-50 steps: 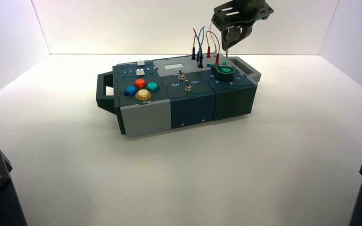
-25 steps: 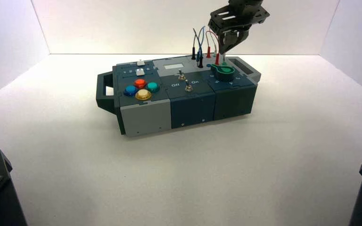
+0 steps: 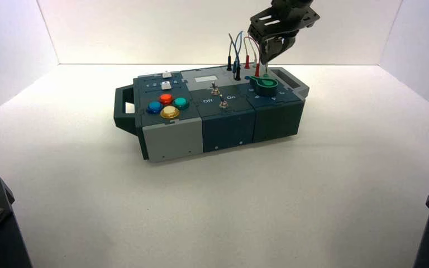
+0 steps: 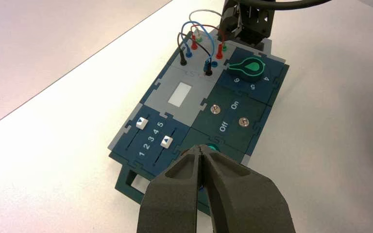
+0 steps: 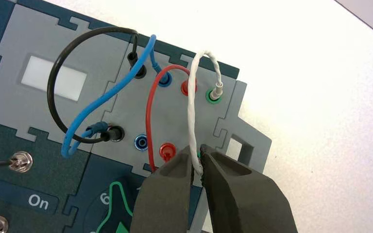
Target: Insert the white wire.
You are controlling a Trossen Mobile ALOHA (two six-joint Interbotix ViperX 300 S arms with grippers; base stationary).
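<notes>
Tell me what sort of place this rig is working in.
Probably a robot test bench: plain pale walls surround a white table, and a box of buttons, switches and plug-in wires sits before two robot arms, looking like a practice board.

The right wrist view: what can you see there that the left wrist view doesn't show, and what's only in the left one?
Only the right wrist view: the right gripper up close, its fingers shut on the white wire.

Only the left wrist view: both white sliders on the box, the numbers 1 to 5 beside them, and the left gripper up close over the box.

Both: the white, red, blue and black wires, the pale display and the green-marked knob.
</notes>
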